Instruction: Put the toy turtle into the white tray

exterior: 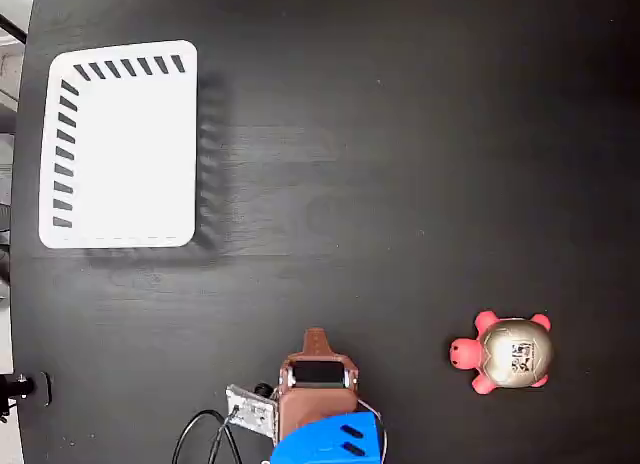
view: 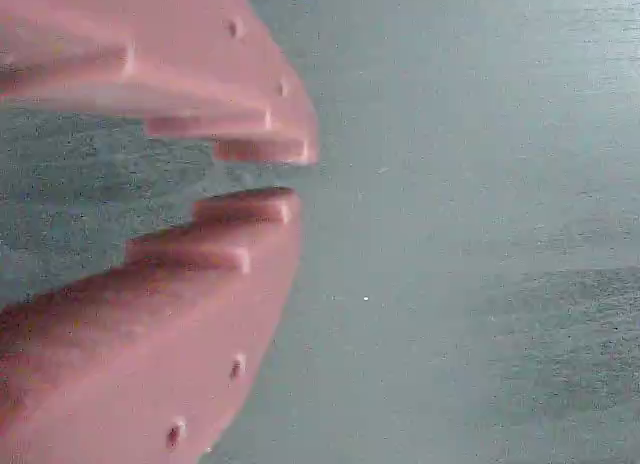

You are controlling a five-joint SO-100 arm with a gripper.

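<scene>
In the fixed view, which looks straight down on a black table (exterior: 400, 134), the white tray (exterior: 125, 149) lies at about ten o'clock from the middle of the picture, close to the left edge, with dark slanted slots along its top and left sides and nothing inside it. The toy turtle (exterior: 508, 352) sits well apart from it, at about four o'clock from the middle, resting on the bare table with its pink-red head turned toward nine o'clock and the patterned sticker facing up on its domed shell. The arm stands at six o'clock, at the bottom edge, brown with a blue part below, and its gripper (exterior: 315, 336) points toward twelve o'clock; from there the turtle lies at roughly three o'clock and the tray at roughly eleven o'clock, neither touched. In the wrist view the gripper (view: 255, 174) fills the left side, its pink fingers (view: 200, 284) held nearly together with only a thin gap at the tips, nothing between them, and blurred table surface beyond.
</scene>
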